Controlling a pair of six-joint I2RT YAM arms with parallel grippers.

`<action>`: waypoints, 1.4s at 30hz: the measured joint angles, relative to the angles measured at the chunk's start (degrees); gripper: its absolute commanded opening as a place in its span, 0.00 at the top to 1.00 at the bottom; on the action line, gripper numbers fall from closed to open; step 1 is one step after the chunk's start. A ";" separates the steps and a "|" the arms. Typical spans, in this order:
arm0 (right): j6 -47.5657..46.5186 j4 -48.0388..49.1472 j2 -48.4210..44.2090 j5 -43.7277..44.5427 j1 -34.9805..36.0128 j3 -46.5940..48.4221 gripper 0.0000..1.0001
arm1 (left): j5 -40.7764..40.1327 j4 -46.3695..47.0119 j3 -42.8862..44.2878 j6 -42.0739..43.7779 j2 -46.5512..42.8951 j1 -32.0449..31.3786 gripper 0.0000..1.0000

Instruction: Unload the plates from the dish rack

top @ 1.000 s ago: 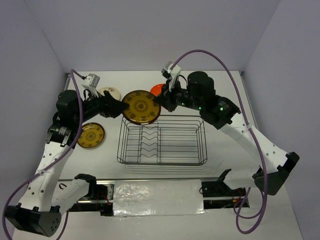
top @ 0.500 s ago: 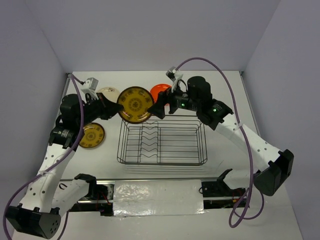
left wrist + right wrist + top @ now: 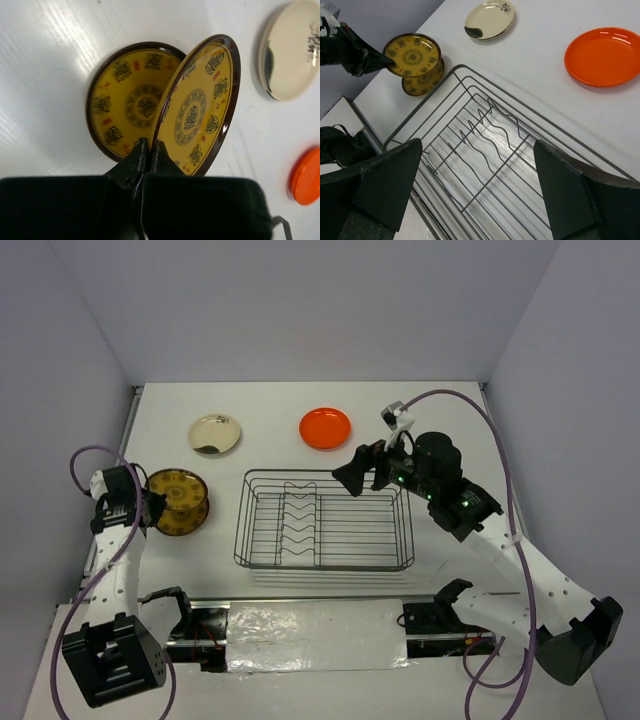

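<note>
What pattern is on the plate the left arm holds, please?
Dark medallions on the round yellow plate, brown-rimmed; left wrist view.

Dish rack (image 3: pixel 485 150), orange plate (image 3: pixel 602 56) and cream plate (image 3: pixel 490 19) beyond, 2 yellow plates (image 3: pixel 422 82), upper yellow plate (image 3: pixel 414 54) seemingly gripped

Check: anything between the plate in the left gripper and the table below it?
Yes. The left gripper is shut on a tilted yellow patterned plate, and a second matching plate lies flat on the table right beneath it. Whether the two touch is unclear. Nothing else is in between.
</note>
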 measured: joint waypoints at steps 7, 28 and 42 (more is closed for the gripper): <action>-1.25 -1.46 -5.60 0.72 0.00 -2.25 0.00 | -1.57 0.72 -3.37 -1.55 -0.22 2.80 0.33; 1.75 -21.16 -14.25 24.00 0.09 3.85 0.00 | -0.22 -8.66 23.96 22.51 7.02 -22.64 0.00; 0.48 -41.51 -32.57 36.15 0.09 21.07 0.00 | -22.71 -26.38 37.05 26.27 -16.63 -50.64 0.01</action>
